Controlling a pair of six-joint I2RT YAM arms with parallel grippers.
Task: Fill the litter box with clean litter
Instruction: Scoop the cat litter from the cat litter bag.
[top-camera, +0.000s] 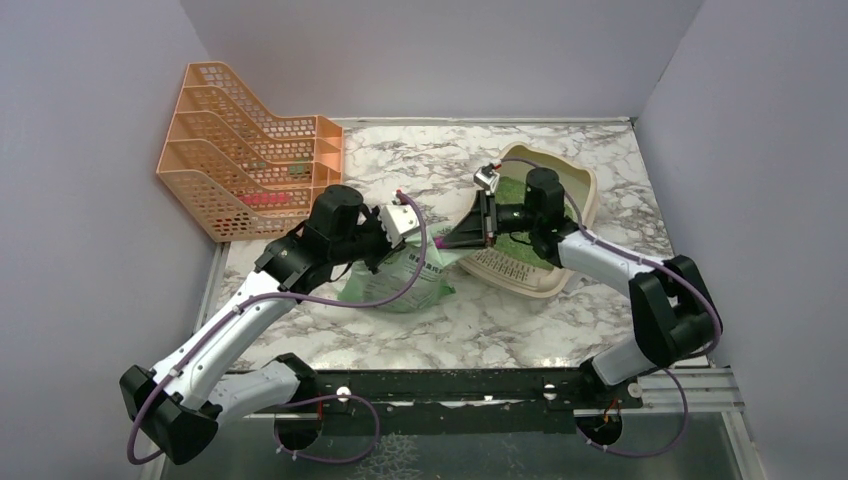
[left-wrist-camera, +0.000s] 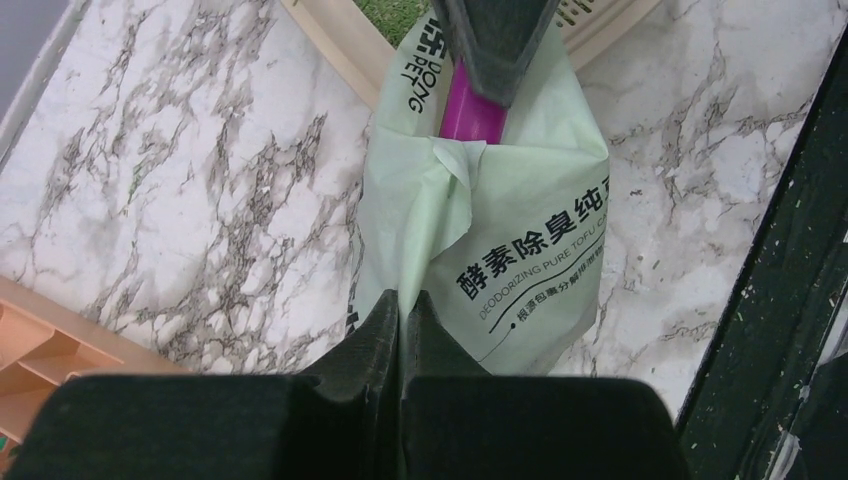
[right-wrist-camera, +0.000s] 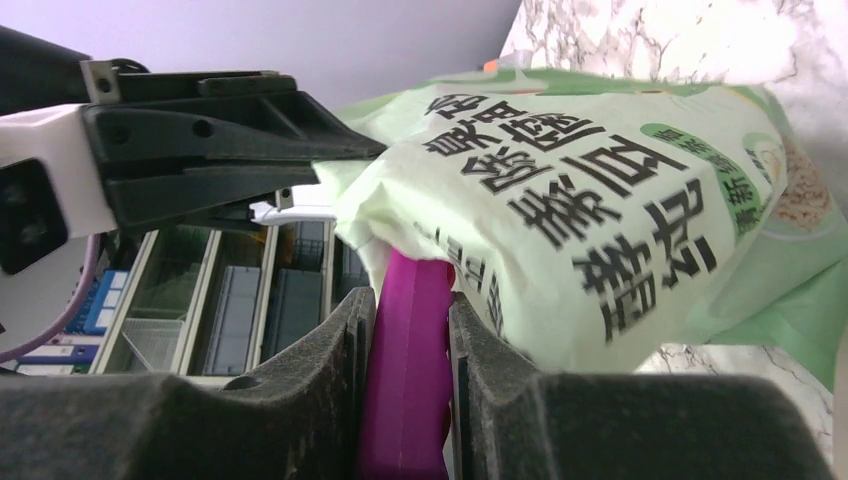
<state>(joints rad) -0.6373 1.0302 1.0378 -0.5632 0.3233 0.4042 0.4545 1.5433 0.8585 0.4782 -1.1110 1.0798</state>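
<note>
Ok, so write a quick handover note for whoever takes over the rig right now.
Left gripper: shut on the litter bag, pinching its edge.
Right gripper: shut on the magenta scoop by its handle; the scoop head is hidden inside the bag.
Litter box: beside the bag, some green litter already in it.
To do: lift scoopfuls out and tip them into the box.

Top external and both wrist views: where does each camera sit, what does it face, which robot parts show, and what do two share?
Top external: above and behind, facing down at table; left arm, right arm.
Left wrist: on left arm, facing bag; left gripper pinching it.
Right wrist: on right arm, facing bag; right gripper clamping scoop.
Shared: both wrists see bag and scoop.
</note>
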